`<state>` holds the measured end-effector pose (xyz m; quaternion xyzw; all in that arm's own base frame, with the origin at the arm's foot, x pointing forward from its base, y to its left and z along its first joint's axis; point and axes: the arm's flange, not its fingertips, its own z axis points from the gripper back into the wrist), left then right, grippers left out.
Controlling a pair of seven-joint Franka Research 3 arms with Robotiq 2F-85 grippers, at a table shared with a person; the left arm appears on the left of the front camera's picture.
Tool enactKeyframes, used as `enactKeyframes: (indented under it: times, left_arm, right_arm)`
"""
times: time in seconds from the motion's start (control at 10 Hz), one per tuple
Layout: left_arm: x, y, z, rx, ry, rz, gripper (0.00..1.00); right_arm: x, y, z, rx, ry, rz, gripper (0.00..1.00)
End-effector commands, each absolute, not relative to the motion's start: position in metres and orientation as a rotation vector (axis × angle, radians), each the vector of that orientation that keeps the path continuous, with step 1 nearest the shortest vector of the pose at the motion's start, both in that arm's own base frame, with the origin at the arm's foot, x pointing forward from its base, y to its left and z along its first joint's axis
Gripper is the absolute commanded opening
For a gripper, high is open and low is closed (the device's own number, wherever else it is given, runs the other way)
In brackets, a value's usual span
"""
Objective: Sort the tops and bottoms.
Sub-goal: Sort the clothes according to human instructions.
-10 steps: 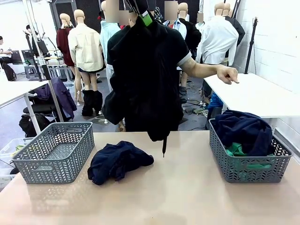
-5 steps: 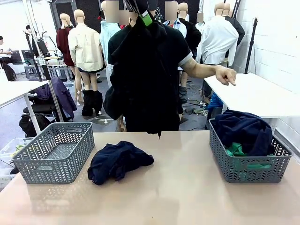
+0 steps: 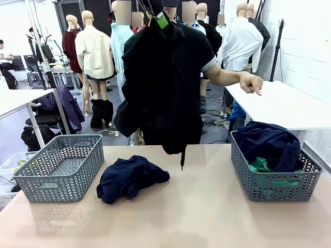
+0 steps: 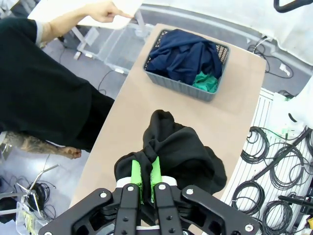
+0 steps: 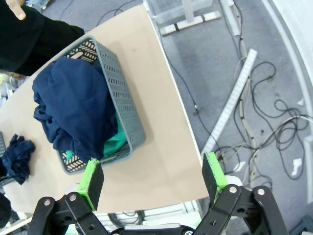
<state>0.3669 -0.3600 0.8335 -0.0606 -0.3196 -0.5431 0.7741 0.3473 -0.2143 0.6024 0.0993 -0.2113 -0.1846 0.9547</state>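
Note:
A black garment (image 3: 163, 88) hangs high over the table's far middle with my left gripper (image 3: 158, 16) shut on its top. From above, in the left wrist view, the gripper (image 4: 145, 178) pinches a bunched fold of the garment (image 4: 178, 152) between green pads. Another dark navy garment (image 3: 130, 178) lies crumpled on the table. The bright green bottoms (image 3: 261, 166) lie in the right grey basket (image 3: 269, 191), mostly under navy cloth (image 3: 269, 142). My right gripper (image 5: 151, 176) hangs open above the table's edge beside that basket (image 5: 124, 105).
An empty grey basket (image 3: 59, 168) stands at the left. A person in black stands at the far side, one hand (image 3: 252, 82) pointing to the right. Bare tabletop (image 3: 207, 217) lies along the front.
The black garment's lower end rose half a second ago and now hangs low again, near the table's far edge. The person's pointing hand has barely shifted.

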Motion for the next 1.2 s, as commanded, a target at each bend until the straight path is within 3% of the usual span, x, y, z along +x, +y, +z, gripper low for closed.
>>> enactKeyframes:
  times: [0.0,0.2,0.4,0.7,0.9,1.1]
  left_arm:
    - [0.367,-0.360,0.833,-0.131,-0.692,-1.176,0.00]
    - [0.392,-0.399,0.853,-0.222,-0.833,-1.289,0.00]
    - [0.419,-0.450,0.871,-0.424,-0.955,-1.461,0.00]
    - [0.474,-0.545,0.887,-0.643,-0.939,-1.538,0.00]
    - [0.515,-0.610,0.884,-0.779,-1.018,-1.577,0.00]
    - [0.560,-0.656,0.856,-0.856,-1.034,-1.598,0.00]
  right_arm:
    - [0.347,-0.215,0.602,0.184,-0.417,-0.362,1.00]
    - [0.347,-0.215,0.602,0.184,-0.417,-0.362,1.00]
    - [0.347,-0.215,0.602,0.184,-0.417,-0.362,1.00]
    - [0.347,-0.215,0.602,0.184,-0.417,-0.362,1.00]
    - [0.347,-0.215,0.602,0.184,-0.417,-0.362,1.00]
    - [0.347,-0.215,0.602,0.184,-0.417,-0.362,1.00]
